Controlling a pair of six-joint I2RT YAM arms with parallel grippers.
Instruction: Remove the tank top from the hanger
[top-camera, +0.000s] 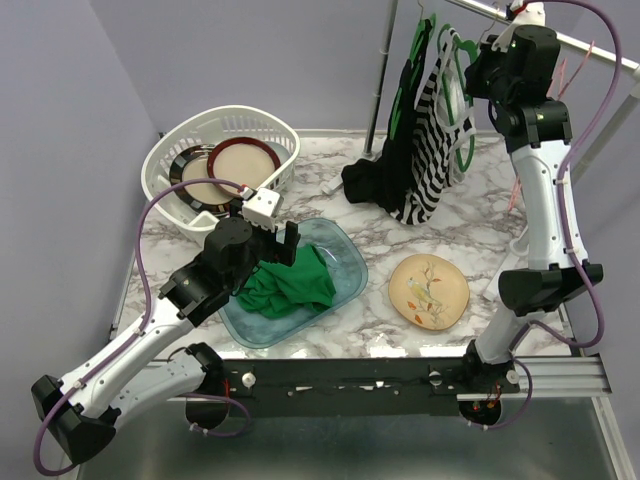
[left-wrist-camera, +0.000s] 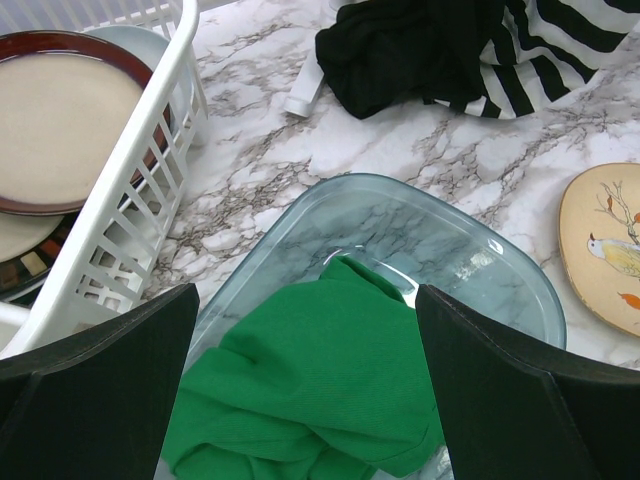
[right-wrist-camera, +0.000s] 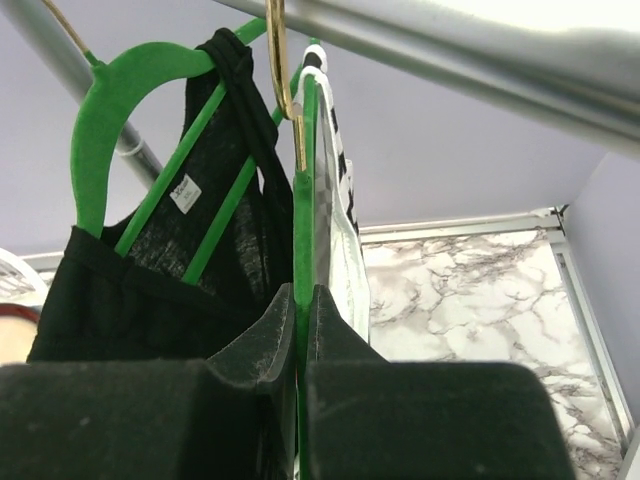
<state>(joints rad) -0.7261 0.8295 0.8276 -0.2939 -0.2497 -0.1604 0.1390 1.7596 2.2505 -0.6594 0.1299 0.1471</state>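
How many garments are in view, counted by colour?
Green cloth: 1
Black top: 1
Striped top: 1
Total: 3

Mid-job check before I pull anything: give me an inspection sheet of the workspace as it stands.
Surface: marble table, no spills seen.
Job's things: striped tank top hangs on a green hanger from the rail; black tank top on a second hanger beside it; both lower ends rest on the table.
Clutter: white basket holding plates; bird plate; glass dish with a green cloth in it.
Grippers: left gripper open above the green cloth; right gripper shut on the green hanger.
Cables: purple cables loop off both arms; no snag seen.
Surroundings: lavender walls; nothing else seen.
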